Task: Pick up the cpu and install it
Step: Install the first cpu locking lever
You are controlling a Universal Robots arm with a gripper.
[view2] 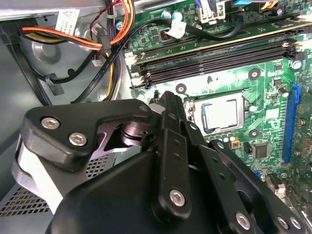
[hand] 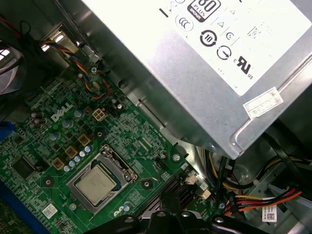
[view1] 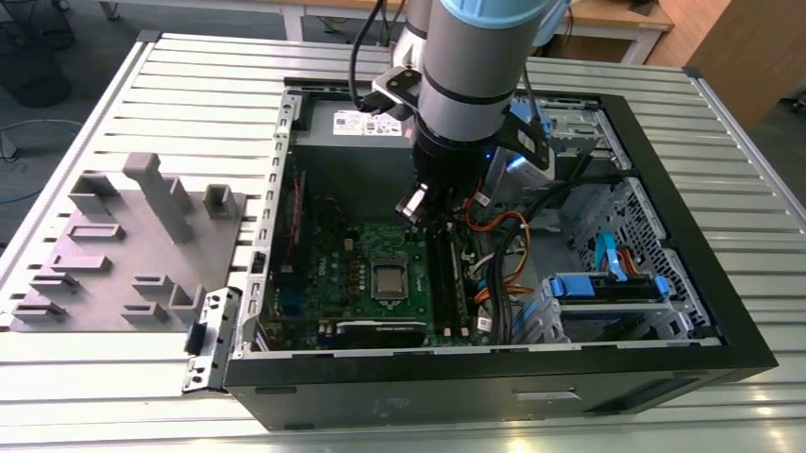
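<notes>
The cpu is a small silver square lying flat in its socket in the middle of the green motherboard, inside the open computer case. Both wrist views show its dull metal top, cpu and cpu, framed by the silver socket frame. My gripper hangs inside the case a little above the board, just beyond the socket on the power supply's side. Its black linkage fills the near part of the second wrist view. Nothing shows in the gripper's grasp.
The silver power supply lies close behind the gripper. Memory slots and orange, yellow and black cables run beside the socket. A drive bay with blue clips is at the exterior view's right. A grey plastic fixture lies outside the case.
</notes>
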